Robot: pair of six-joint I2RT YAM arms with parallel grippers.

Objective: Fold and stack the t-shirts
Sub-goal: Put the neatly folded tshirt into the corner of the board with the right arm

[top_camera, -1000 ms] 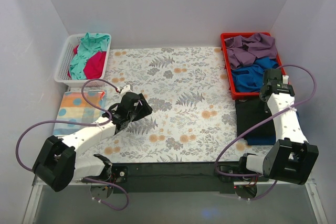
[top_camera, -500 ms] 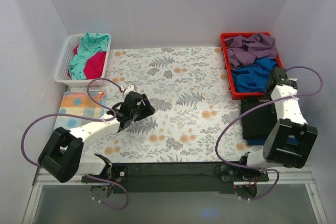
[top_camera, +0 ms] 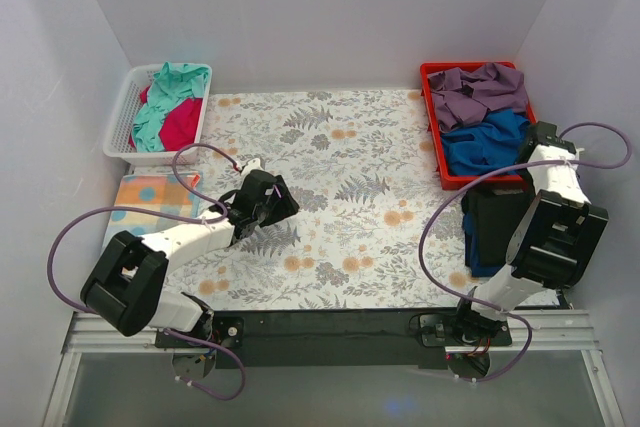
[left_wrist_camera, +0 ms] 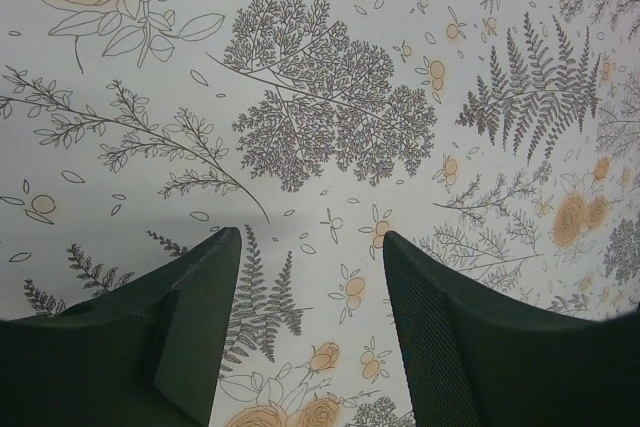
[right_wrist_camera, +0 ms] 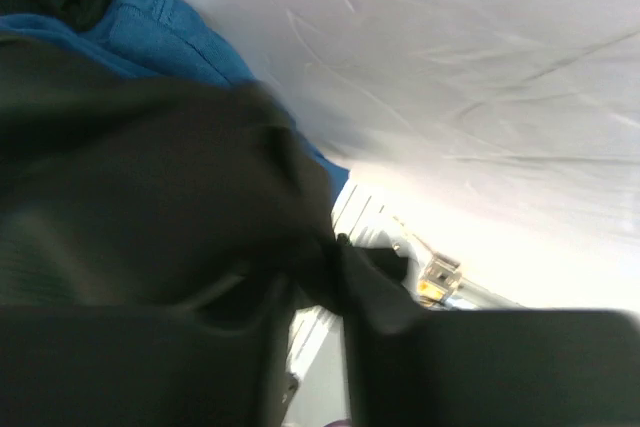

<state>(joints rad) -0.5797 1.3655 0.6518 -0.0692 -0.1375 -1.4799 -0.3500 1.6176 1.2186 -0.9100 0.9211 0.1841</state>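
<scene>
A folded black t-shirt [top_camera: 490, 217] lies at the right edge of the floral sheet, on top of a dark blue t-shirt [top_camera: 482, 265]. My right gripper [top_camera: 537, 150] is by the near corner of the red bin, and in its wrist view it [right_wrist_camera: 318, 277] is opening on a fold of the black t-shirt [right_wrist_camera: 130, 167], with blue cloth [right_wrist_camera: 150, 27] behind. My left gripper [top_camera: 280, 202] hangs open and empty over the bare sheet left of centre; its wrist view shows its open gripper [left_wrist_camera: 310, 237] above the floral print only.
A red bin [top_camera: 440, 162] at the back right holds a blue shirt [top_camera: 480, 142] and purple shirts [top_camera: 475, 87]. A white basket [top_camera: 120, 122] at the back left holds teal [top_camera: 170, 87] and magenta [top_camera: 180, 127] shirts. A pale dotted cloth [top_camera: 150, 197] lies at the left edge.
My right arm has swung toward the right wall, and the black t-shirt has shifted right with it. My left gripper has crept slightly away from me.
</scene>
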